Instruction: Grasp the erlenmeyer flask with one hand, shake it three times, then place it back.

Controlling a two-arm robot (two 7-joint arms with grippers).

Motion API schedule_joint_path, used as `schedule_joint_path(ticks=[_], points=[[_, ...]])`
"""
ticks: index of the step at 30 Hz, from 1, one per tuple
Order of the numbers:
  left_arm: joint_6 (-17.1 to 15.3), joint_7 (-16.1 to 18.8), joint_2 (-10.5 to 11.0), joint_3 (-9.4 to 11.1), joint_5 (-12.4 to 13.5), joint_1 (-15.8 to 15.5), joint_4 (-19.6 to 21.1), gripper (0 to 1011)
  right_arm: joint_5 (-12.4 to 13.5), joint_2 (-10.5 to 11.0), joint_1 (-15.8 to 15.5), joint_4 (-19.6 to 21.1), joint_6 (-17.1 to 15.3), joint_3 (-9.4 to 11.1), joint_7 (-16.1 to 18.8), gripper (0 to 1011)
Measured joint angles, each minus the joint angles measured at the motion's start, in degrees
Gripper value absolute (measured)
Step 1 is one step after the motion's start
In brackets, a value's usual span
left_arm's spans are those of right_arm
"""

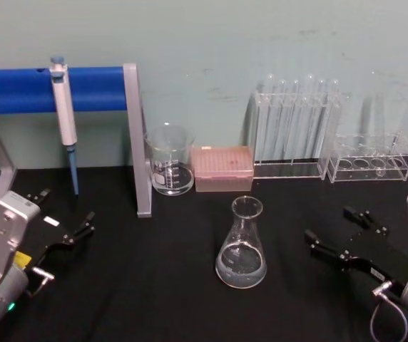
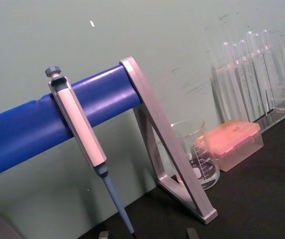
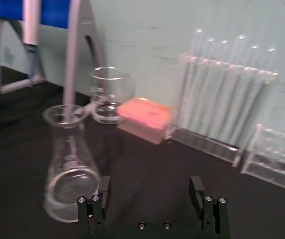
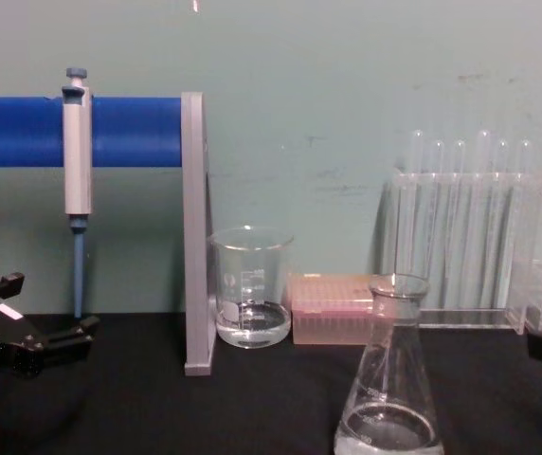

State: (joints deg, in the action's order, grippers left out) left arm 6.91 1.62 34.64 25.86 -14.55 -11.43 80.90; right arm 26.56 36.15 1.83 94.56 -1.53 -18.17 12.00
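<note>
Black desk (image 1: 154, 285) is carrying the clear conical glass erlenmeyer flask (image 1: 241, 246) upright at centre, and the black two-fingered right end effector (image 1: 329, 223), hovering wide open and empty beside it, is needing a level, centred approach to the neck, while the left end effector (image 1: 67, 208) is idling open.

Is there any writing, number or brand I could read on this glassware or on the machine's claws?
No text here can be read.
beaker: printed scale and white patch, too blurred.
erlenmeyer flask: faint white marks, too faint.
left gripper: white sticker, too small.
right gripper: small white label, too small.
</note>
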Motion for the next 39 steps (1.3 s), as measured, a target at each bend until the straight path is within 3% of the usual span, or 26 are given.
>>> schedule_joint_path(ticks=[9, 22, 31, 39], points=[[0.00, 0.00, 0.00, 0.00, 0.00, 0.00, 0.00, 1001, 2.50, 1.00, -0.84, 1.79, -1.68, 0.39, 6.89, 1000], [0.00, 0.00, 0.00, 0.00, 0.00, -0.01, 0.00, 1001, 1.37, -3.28, 2.73, -0.60, -2.46, -2.08, 12.08, 1000], [0.00, 0.00, 0.00, 0.00, 0.00, 0.00, 0.00, 1001, -0.58, -6.56, 5.19, -3.37, -2.85, -3.82, 12.15, 1000], [0.00, 0.00, 0.00, 0.00, 0.00, 0.00, 0.00, 1001, -3.79, -10.62, 7.52, -6.44, -2.23, -4.61, 9.46, 1000]])
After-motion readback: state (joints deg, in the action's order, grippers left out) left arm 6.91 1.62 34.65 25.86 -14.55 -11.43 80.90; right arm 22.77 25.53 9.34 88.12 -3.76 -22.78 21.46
